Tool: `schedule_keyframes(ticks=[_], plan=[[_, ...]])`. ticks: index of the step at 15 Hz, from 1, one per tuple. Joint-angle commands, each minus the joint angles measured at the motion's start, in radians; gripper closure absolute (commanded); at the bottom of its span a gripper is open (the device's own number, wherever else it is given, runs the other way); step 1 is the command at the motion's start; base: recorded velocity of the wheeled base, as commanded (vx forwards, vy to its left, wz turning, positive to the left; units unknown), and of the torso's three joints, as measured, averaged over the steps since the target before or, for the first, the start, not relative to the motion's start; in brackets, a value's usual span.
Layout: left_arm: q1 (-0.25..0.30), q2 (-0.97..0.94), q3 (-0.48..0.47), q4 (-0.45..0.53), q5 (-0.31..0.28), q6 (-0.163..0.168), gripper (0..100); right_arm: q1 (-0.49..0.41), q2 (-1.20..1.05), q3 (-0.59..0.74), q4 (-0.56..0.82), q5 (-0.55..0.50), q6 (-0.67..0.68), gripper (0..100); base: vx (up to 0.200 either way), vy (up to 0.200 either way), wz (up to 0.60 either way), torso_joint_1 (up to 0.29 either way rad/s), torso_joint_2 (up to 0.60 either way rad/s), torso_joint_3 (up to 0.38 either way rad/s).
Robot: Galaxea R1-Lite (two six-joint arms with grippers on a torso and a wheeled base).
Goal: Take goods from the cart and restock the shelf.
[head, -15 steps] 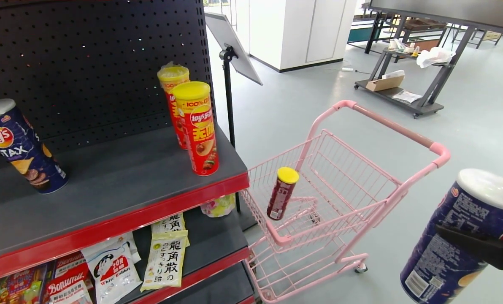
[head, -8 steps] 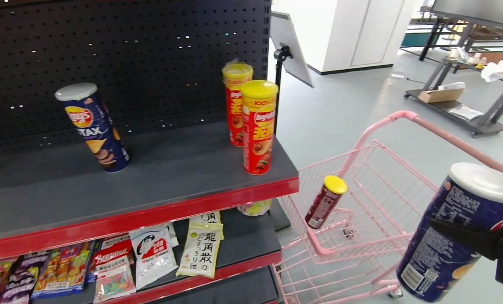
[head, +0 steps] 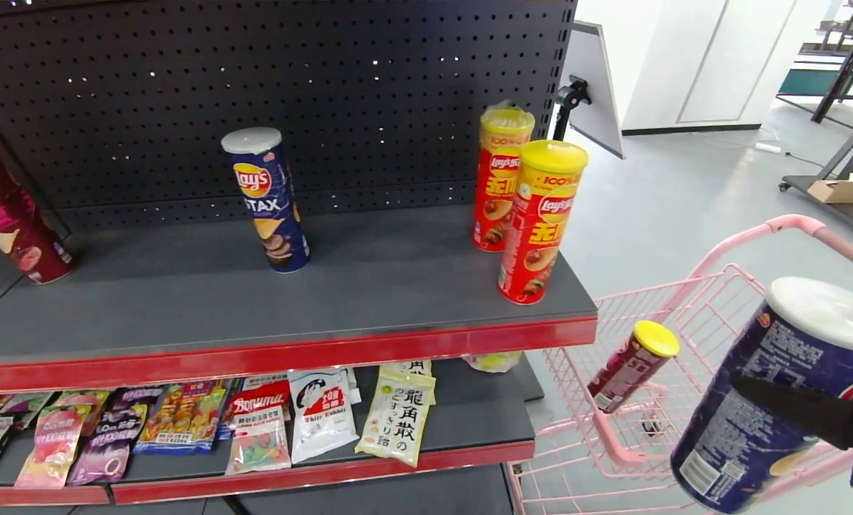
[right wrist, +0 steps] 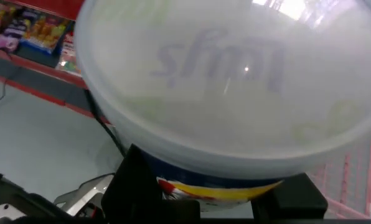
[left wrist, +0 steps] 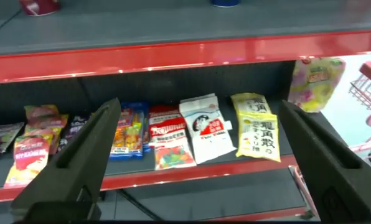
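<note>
My right gripper is shut on a dark blue chip can with a white lid, held tilted in the air beside the pink cart. That lid looms close in the right wrist view, with a black finger on each side of the can. A maroon can with a yellow lid leans inside the cart basket. On the grey top shelf stand a matching blue can and two red cans. My left gripper is open and faces the lower shelf.
A maroon can stands at the shelf's far left. Snack bags lie in a row on the lower shelf, also seen as bags in the left wrist view. A tilted board on a stand rises behind the shelf's right end.
The head camera has swung left, so the shelf and cart slid right in the picture and the far-left maroon can came into view. The held blue can stays gripped.
</note>
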Motion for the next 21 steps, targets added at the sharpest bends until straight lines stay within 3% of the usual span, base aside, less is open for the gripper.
schedule_keyframes(ticks=[1, 6, 11, 18, 21], plan=[[-0.001, 0.0, 0.001, 0.0, 0.0, 0.0, 0, 0.014, -0.038, 0.01, 0.002, 0.041, 0.001, 100, 0.0, 0.2, 0.0, 0.007, 0.0, 0.002], [-0.001, 0.0, 0.0, 0.0, 0.002, 0.0, 0, 0.018, -0.044, 0.017, -0.039, 0.047, -0.065, 100, 0.0, 0.2, 0.0, 0.001, 0.0, 0.003], [-0.001, 0.0, 0.0, 0.0, 0.0, 0.0, 0, 0.018, -0.063, 0.034, -0.039, 0.28, -0.065, 100, 0.0, 0.2, 0.0, 0.001, 0.0, 0.004], [-0.001, 0.0, 0.0, 0.0, 0.002, 0.0, 0, 0.018, -0.064, 0.043, -0.039, 0.28, -0.068, 100, 0.0, 0.2, 0.0, 0.002, 0.0, 0.004], [-0.001, 0.0, 0.0, 0.0, 0.002, -0.002, 0, 0.018, -0.061, 0.045, -0.039, 0.28, -0.068, 100, 0.0, 0.0, 0.0, 0.0, 0.0, 0.0]])
